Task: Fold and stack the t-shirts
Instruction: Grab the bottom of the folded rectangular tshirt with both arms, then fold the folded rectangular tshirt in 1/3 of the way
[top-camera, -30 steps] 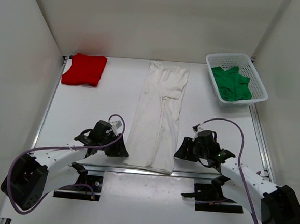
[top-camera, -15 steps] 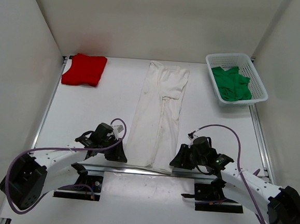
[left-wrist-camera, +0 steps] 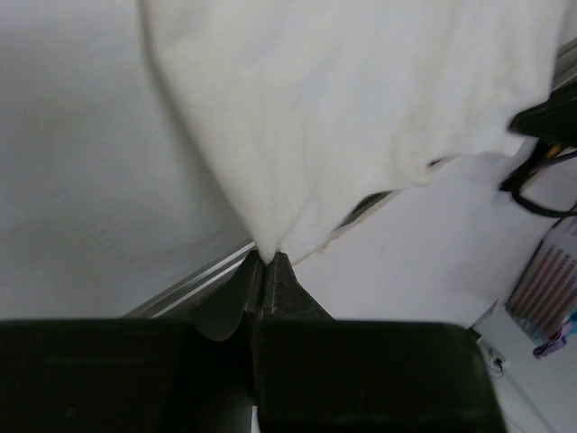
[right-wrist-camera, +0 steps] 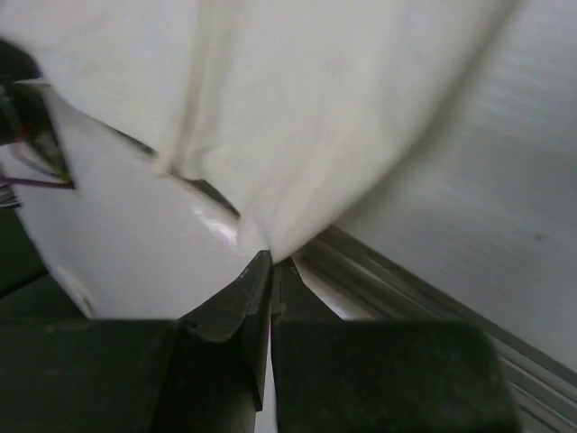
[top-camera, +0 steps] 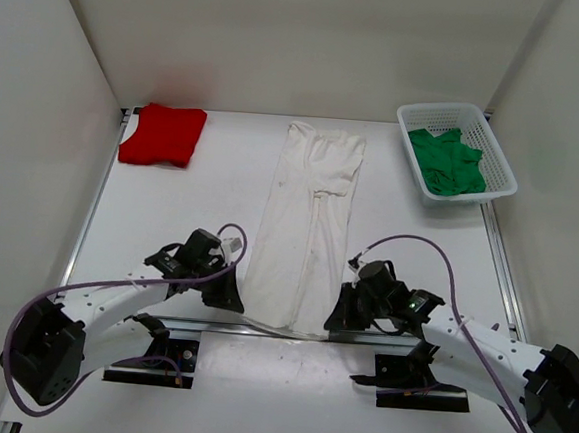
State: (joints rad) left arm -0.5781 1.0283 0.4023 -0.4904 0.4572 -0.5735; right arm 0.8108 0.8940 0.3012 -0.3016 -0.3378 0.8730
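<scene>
Since the white t-shirt is judged soft, light and limp, it is best taken by its hem corners. It is laid as a long strip down the middle of the tabletop. Each lower corner is pinched tight, one by the left hand, one by the right hand.

Robot test cell, laboratory type.
Plain white panel walls enclose a white table; aluminium rail just below the left gripper, purple cabling behind it.
</scene>
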